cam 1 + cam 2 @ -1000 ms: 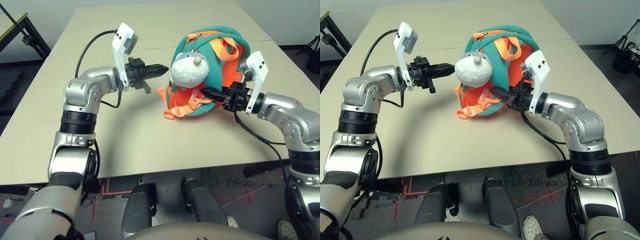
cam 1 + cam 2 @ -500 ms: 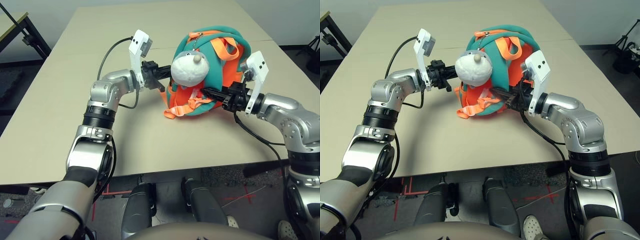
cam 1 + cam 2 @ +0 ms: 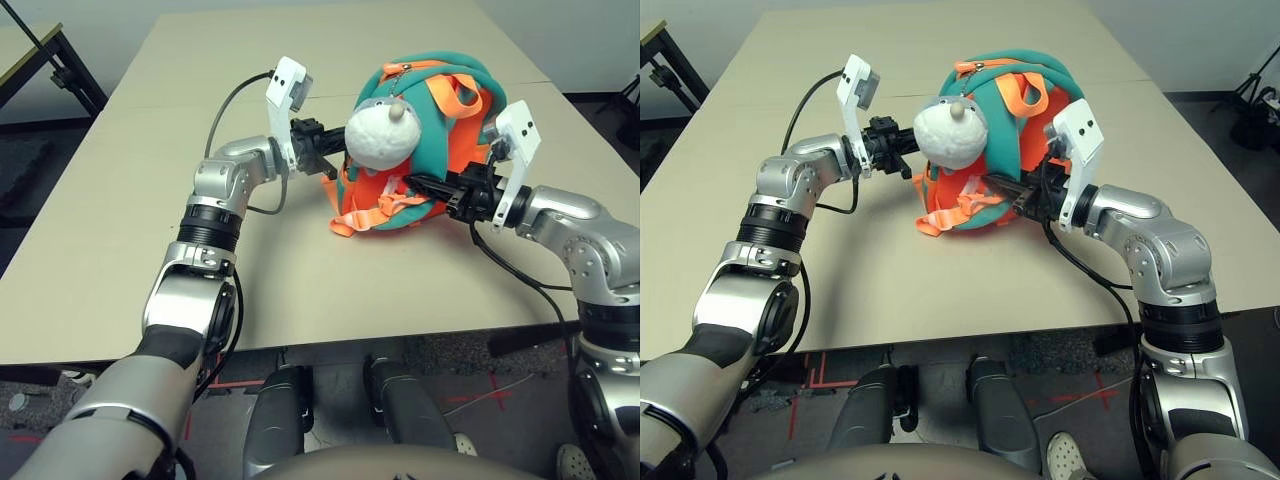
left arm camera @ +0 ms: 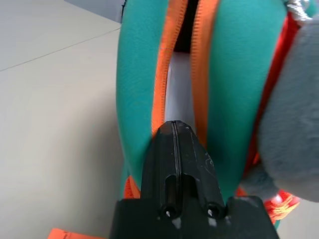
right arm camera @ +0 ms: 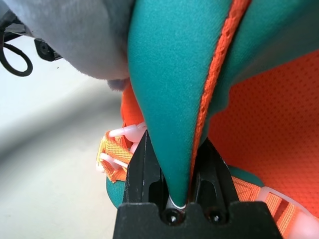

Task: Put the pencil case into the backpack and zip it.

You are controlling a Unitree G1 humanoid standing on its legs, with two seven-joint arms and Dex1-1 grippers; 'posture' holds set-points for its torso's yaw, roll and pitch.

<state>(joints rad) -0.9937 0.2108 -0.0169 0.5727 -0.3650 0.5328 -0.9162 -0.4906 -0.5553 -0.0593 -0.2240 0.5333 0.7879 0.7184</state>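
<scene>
Teal-and-orange child's backpack (image 3: 430, 120), grey-white plush shark (image 3: 383, 135) attached, on pale worktop (image 3: 290, 290). Fabric edge clamped in R jaws (image 5: 177, 184), prob. to steady bag. L jaws (image 4: 174, 127) closed, empty, at open zip; smooth white pencil case (image 4: 180, 89) seen inside.

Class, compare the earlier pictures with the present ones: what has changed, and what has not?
The left gripper, shut, moved to the robot's right, from beside the teal-and-orange backpack to the parted orange zip on its side. Nothing was visibly taken hold of or let go. The right gripper stayed gripping the backpack's teal edge, and the grey-white plush toy still hangs in front.
</scene>
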